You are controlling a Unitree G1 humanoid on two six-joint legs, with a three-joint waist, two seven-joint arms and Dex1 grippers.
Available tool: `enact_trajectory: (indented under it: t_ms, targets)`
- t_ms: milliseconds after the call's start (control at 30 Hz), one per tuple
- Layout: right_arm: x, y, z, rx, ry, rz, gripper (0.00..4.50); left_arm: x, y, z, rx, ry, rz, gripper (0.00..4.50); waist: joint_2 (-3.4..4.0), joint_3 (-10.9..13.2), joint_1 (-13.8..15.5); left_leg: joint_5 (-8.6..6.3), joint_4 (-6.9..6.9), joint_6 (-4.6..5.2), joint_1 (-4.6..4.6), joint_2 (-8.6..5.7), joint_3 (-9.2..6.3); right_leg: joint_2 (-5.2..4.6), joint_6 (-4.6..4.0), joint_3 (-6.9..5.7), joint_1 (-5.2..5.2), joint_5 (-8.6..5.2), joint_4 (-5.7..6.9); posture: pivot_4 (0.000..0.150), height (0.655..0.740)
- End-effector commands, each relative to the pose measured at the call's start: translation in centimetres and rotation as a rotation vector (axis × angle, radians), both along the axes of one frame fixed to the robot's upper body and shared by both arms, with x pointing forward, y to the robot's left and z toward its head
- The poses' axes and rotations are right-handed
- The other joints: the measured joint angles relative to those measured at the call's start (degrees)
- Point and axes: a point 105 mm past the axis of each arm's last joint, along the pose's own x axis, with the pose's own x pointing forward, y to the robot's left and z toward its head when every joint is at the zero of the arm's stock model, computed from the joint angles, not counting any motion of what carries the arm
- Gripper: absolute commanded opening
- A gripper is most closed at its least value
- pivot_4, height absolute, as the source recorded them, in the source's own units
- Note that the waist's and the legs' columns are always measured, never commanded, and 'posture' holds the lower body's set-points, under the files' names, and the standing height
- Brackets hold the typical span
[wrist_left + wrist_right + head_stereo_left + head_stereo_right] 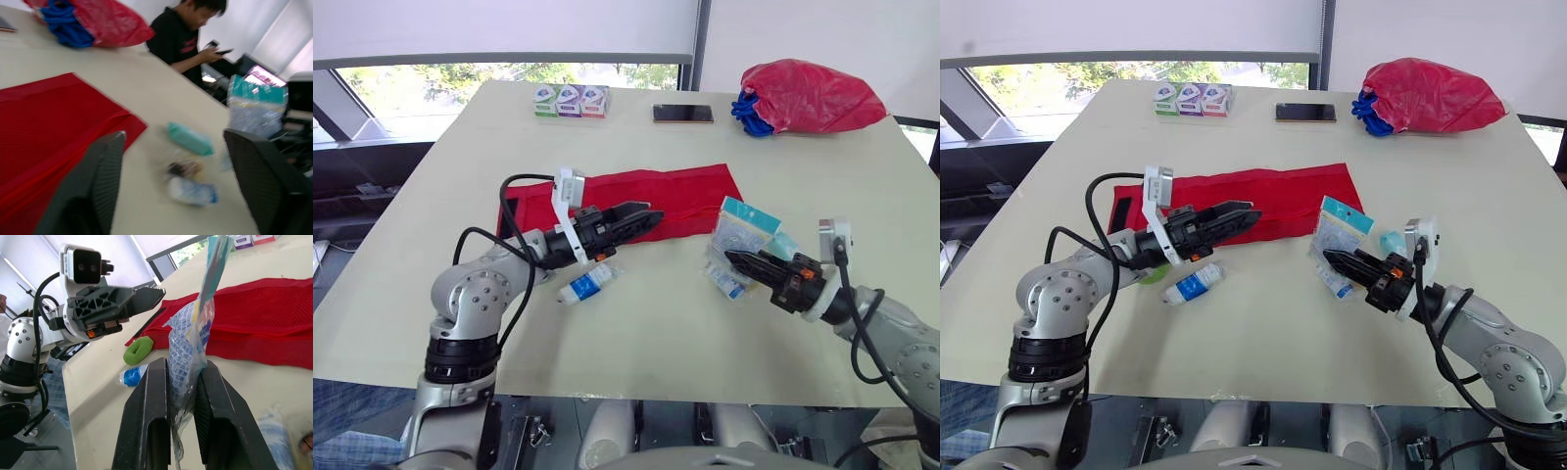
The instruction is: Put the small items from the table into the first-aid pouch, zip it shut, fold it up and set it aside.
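Jaws of my right gripper (730, 257) pinch a clear teal-topped packet (744, 228) at the near right of the tabletop (656, 338), a small blue-labelled bottle (587, 286) lies near left, and just beyond it my left gripper (646, 217) hovers, jaws wide, over the flat red first-aid pouch (690, 194).

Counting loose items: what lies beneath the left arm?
A blue-labelled bottle beside it; a green ring-shaped item, mostly covered from above; the red pouch under the left tool.

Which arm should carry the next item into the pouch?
Left. The right hand is shut on the packet, close beside the pouch. The left hand is open over the pouch, holding nothing.
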Motion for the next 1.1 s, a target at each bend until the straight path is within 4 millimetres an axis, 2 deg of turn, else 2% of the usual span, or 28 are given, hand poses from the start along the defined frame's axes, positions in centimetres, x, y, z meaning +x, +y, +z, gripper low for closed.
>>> enact_trajectory:
  t_ms: [33, 67, 167, 333, 500, 667, 1000, 1067, 1100]
  targets:
    - [-0.6, -0.7, 1.0, 0.006, -0.026, -0.003, 0.1, 1.3, 3.7, 0.1, 0.144, -0.125, 0.15, 4.46, 0.0, 0.0, 0.0, 0.0, 0.0, 0.0, 0.0, 0.0, 0.0, 0.0, 0.0, 0.0, 0.0, 0.0, 0.0, 0.15, 0.74]
    - [-0.8, -0.9, 1.1, 0.005, -0.027, -0.005, 0.1, 1.8, 5.3, -0.4, 0.222, -0.155, 0.211, 4.46, 0.0, 0.0, 0.0, 0.0, 0.0, 0.0, -0.01, 0.01, 0.01, -0.02, 0.01, 0.0, -0.02, 0.0, -0.01, 0.15, 0.74]
    - [-1.5, -1.2, 1.7, 0.006, -0.043, 0.002, 0.1, 2.5, 8.4, -1.7, 0.374, -0.195, 0.318, 4.46, 0.01, 0.0, 0.0, 0.0, -0.14, 0.0, 0.01, 0.01, 0.06, -0.04, 0.0, 0.01, -0.05, 0.0, -0.07, 0.15, 0.74]
    - [-2.3, -1.5, 2.6, -0.045, -0.102, 0.019, 0.1, 2.9, 12.0, -4.1, 0.544, -0.188, 0.433, 4.46, -0.04, 0.1, 0.1, -0.01, -0.17, 0.01, -0.05, 0.05, 0.05, -0.19, 0.01, -0.06, -0.07, 0.0, -0.17, 0.15, 0.74]
    - [-2.7, -1.6, 2.4, -0.141, -0.131, 0.039, 0.1, 3.4, 13.4, -5.6, 0.61, -0.161, 0.46, 4.46, -0.13, 0.1, 0.1, -0.01, -0.16, 0.02, -0.12, 0.06, -0.01, -0.62, 0.01, -0.28, -0.07, 0.0, -0.23, 0.15, 0.74]
    - [-2.8, -1.4, 2.3, -0.142, -0.136, 0.035, 0.1, 4.5, 14.5, -5.3, 0.683, -0.191, 0.5, 4.46, -0.15, 0.1, 0.1, -0.01, -0.16, 0.02, -0.13, 0.06, -0.06, -0.66, 0.01, -0.39, -0.07, 0.01, -0.22, 0.15, 0.74]
    - [-2.8, -1.4, 2.1, -0.144, -0.143, 0.012, 0.1, 5.3, 15.5, -5.1, 0.782, -0.241, 0.523, 4.46, -0.16, 0.1, 0.1, -0.01, -0.16, 0.02, -0.13, 0.07, -0.05, -0.7, 0.02, -0.38, -0.07, 0.02, -0.21, 0.15, 0.74]
    - [-2.7, -1.5, 2.1, -0.145, -0.147, 0.006, 0.1, 5.5, 15.7, -5.0, 0.843, -0.278, 0.509, 3.96, -0.16, 0.1, 0.1, -0.01, -0.15, 0.02, -0.14, 0.07, -0.05, -0.8, 0.02, -0.39, -0.07, 0.02, -0.21, 0.15, 0.74]
    - [-2.7, -1.5, 2.1, -0.146, -0.148, 0.005, 0.1, 5.5, 15.8, -5.0, 0.872, -0.295, 0.503, 3.87, -0.17, 0.1, 0.1, -0.01, -0.16, 0.02, -0.13, 0.07, -0.04, -1.0, 0.02, -0.56, -0.07, 0.03, -0.2, 0.15, 0.74]
